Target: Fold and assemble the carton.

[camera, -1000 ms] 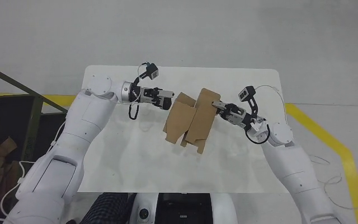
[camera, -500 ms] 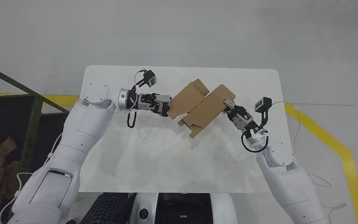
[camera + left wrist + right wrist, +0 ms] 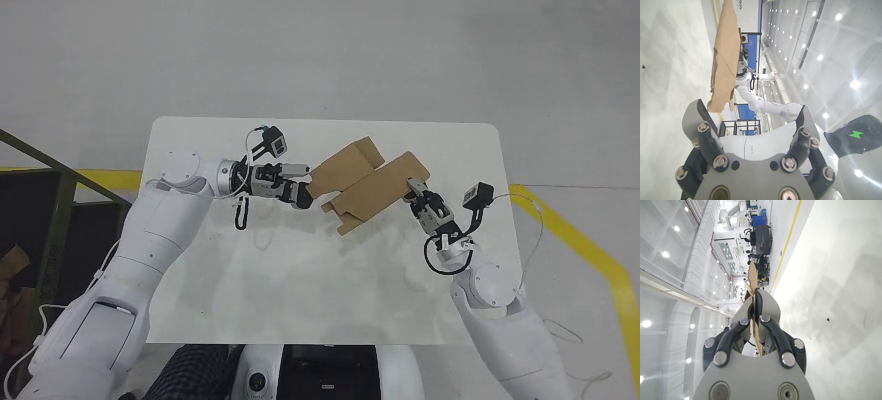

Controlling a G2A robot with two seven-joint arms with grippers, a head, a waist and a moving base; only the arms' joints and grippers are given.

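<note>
Seeing the brown carton [image 3: 365, 185] flat and tilted above the far middle of the white table [image 3: 200, 300], its long side running between my two arms. My right gripper [image 3: 754, 299] is pinching one edge of the cardboard, pads pressed together on the sheet. In the right wrist view the board runs edge-on away from them. In the top view that grip sits at the carton's end nearest the right arm. My left gripper [image 3: 751, 108] is spread wide with nothing between the fingers. A ragged corner of the carton hangs just beside one fingertip [image 3: 702, 106], and I can't tell if it touches. In the top view the left gripper sits at the carton's opposite end, right at its edge. The carton shows two panels side by side with flaps at the ends, flattened, not set up as a box. A small dark speck [image 3: 643, 66] lies on the table, well apart from the carton
</note>
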